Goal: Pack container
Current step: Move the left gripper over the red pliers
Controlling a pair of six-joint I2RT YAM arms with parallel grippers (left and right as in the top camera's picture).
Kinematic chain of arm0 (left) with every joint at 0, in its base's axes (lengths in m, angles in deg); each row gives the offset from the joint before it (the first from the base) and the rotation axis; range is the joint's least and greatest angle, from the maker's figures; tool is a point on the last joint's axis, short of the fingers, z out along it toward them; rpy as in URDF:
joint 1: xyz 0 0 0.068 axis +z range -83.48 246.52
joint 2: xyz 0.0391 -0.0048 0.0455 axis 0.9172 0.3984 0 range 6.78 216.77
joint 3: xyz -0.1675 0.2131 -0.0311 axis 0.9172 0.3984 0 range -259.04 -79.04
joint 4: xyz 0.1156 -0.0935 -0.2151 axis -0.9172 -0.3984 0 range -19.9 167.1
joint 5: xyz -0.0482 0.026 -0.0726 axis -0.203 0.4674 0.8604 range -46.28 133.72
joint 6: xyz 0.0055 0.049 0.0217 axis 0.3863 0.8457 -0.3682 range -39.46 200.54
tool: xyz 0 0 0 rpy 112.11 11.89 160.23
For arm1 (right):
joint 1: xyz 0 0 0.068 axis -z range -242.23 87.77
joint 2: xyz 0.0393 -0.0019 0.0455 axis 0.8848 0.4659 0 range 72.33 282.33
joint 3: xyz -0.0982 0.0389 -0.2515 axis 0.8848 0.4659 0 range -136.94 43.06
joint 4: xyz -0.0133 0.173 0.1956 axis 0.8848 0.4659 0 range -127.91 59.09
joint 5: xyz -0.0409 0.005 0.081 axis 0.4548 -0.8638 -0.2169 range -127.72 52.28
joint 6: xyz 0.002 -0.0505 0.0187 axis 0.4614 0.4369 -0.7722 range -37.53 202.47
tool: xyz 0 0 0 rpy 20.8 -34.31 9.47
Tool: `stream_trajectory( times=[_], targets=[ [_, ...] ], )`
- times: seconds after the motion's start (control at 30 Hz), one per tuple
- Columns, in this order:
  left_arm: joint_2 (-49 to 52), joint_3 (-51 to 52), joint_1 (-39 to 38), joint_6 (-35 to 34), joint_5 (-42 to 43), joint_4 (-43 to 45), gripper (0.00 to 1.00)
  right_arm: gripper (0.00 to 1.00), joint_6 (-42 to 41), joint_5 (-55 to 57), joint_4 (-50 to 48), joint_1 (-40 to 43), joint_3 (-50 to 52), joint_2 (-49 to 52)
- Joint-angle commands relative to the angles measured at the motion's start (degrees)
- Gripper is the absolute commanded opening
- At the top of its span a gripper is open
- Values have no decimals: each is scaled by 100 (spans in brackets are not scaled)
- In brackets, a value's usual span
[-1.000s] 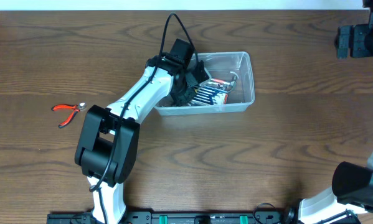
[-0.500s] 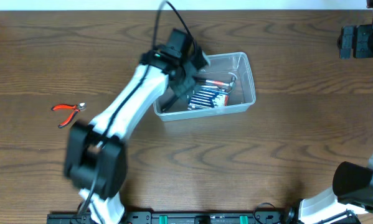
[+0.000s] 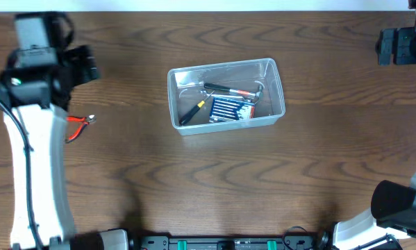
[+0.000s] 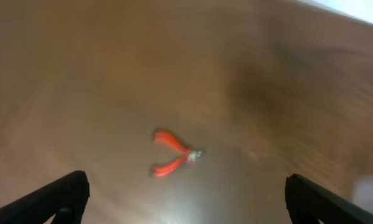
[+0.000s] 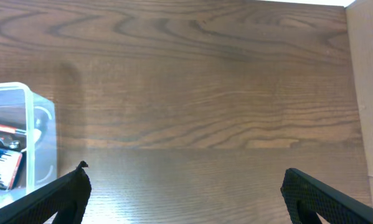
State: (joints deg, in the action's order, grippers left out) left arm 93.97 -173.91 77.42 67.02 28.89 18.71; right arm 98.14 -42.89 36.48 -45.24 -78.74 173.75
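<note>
The clear plastic container (image 3: 221,64) stands mid-table and holds a yellow-and-black screwdriver (image 3: 194,111), a blue pack (image 3: 230,109) and a red-handled tool (image 3: 239,90). Red-handled pliers (image 3: 80,122) lie on the wood at the left, partly under my left arm. My left gripper (image 3: 82,66) hangs high at the far left, well away from the container. In the blurred left wrist view the pliers (image 4: 174,155) lie ahead of the open, empty left gripper (image 4: 186,205). My right gripper (image 5: 183,193) is open over bare wood, and the container (image 5: 43,124) shows at its left.
The right arm's head (image 3: 398,45) sits at the table's far right edge. A pale cardboard-coloured surface (image 5: 367,93) borders the table on the right in the right wrist view. The table's far edge (image 3: 208,10) runs along the top.
My left gripper has opened, risen out of the container and swung fast to the table's far left. The container's contents are now uncovered. The right arm has not moved.
</note>
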Motion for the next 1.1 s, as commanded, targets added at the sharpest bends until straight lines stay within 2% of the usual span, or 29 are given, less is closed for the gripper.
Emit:
stream_trajectory(
  times=[0.0, 0.13, 0.3, 0.4, 0.6, 1.07],
  targets=[
    [367, 138, 533, -2441, 273, -72, 98, 99, 66, -105, 24, 55, 0, 0],
    [885, 144, 903, -3814, 1239, 46, 98, 99, 63, -105, 186, 55, 0, 0],
    [1685, 144, 1139, -4739, 2057, 374, 98, 99, -66, -83, 435, 55, 0, 0],
    [2055, 144, 1165, -5117, 2170, 446, 99, 99, -66, 11, 496, 55, 0, -2],
    [2573, 144, 1189, -5565, 2083, 444, 99, 99, -90, 85, 750, 55, 0, 0],
    [2813, 144, 1606, -5556, 2065, -232, 99, 99, -192, 282, 1067, 55, 0, 0]
  ],
)
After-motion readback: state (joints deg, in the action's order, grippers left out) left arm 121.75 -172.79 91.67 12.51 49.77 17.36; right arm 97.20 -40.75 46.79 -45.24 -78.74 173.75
